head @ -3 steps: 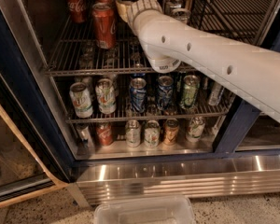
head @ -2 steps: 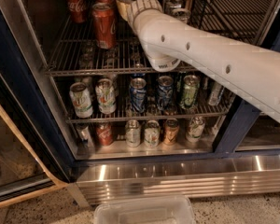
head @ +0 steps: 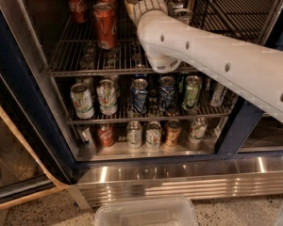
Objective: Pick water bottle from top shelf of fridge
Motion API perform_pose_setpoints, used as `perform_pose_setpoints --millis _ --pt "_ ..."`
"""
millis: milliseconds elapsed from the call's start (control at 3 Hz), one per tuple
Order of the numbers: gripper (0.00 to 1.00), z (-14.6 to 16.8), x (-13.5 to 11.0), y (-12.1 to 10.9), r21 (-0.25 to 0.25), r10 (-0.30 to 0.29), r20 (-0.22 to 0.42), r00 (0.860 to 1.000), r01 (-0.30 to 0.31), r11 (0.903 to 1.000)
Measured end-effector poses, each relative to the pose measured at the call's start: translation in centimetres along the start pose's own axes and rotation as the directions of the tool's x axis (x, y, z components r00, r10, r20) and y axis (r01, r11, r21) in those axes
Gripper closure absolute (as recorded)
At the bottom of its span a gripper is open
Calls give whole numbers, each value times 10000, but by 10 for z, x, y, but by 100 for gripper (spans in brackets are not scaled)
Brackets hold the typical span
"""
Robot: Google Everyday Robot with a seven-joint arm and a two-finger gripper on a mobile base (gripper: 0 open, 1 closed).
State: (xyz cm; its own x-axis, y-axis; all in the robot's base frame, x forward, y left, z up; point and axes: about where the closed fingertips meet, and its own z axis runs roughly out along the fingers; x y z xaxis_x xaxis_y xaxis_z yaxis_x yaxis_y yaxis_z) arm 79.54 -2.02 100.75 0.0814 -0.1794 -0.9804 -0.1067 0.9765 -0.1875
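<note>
Arm (head: 217,55) unmoved: gripper (head: 142,7) at top shelf (head: 70,55) near red can (head: 105,25); its state, part open; water bottle unseen, grasp unconfirmed.

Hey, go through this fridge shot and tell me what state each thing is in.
fridge: open, racks exposed.
top shelf: partly stocked.
red cola cans: upright on the top shelf.
gripper: inside the fridge over the top shelf, right of the cola cans.
water bottle: not visible, possibly hidden behind the arm.
lower-rack cans: upright.
</note>
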Motion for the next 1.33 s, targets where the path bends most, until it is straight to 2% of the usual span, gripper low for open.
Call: perform_pose_setpoints --millis 333,667,1000,1333 --pt "38 1 4 -11 408 -276 -45 9996 277 9988" --pt "38 3 7 -18 599 -301 -52 9995 304 9977" --pt "38 8 8 -22 558 -111 83 9999 107 9984" --pt "37 16 6 -20 299 124 321 9994 -133 9995"
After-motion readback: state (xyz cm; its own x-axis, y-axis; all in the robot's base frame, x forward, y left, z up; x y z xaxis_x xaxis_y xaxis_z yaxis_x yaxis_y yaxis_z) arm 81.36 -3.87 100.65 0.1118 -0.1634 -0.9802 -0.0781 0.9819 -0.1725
